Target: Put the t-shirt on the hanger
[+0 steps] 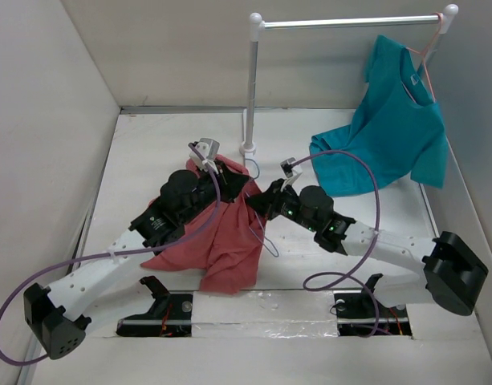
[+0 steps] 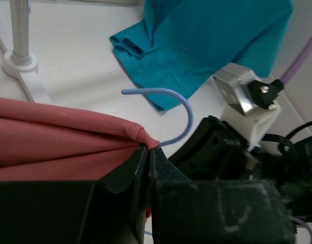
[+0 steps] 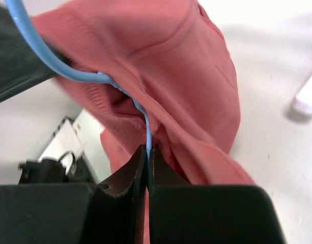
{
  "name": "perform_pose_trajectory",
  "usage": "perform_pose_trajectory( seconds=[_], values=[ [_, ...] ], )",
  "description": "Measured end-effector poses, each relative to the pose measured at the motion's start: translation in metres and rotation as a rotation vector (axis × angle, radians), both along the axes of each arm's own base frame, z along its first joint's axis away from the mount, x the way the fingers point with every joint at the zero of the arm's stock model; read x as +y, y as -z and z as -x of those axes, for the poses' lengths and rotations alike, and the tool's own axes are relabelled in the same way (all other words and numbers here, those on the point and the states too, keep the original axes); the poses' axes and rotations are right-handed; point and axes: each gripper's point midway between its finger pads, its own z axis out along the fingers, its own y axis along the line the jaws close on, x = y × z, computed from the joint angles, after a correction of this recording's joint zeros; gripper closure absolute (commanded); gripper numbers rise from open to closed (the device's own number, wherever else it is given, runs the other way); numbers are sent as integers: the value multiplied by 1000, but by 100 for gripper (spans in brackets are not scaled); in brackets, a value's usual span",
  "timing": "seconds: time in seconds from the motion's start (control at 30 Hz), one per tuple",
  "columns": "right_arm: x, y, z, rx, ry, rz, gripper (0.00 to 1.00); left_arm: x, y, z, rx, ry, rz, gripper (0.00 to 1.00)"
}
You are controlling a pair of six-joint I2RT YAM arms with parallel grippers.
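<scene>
At centre, left gripper (image 2: 148, 150) pinches t-shirt (image 2: 54, 137), right gripper (image 3: 147, 152) seemingly hanger (image 2: 190, 116).

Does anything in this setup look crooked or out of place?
Yes. The teal t-shirt hangs lopsided from the pink hanger at the right end of the rail, and its lower half is slumped onto the table. The red t-shirt hangs from the left gripper.
</scene>
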Motion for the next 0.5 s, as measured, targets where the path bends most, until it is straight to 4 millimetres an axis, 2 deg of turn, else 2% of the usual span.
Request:
perform_pose_trajectory(
  seconds=[0.13,0.33,0.5],
  values=[
    [7,-15,-13,-65,37,-66,100,3,-16,9,-18,21,39,100],
    [9,-50,-21,-161,79,-183,100,3,-13,16,12,37,45,100],
    [1,-79,-14,-238,110,-240,100,3,-9,17,31,39,40,100]
  ],
)
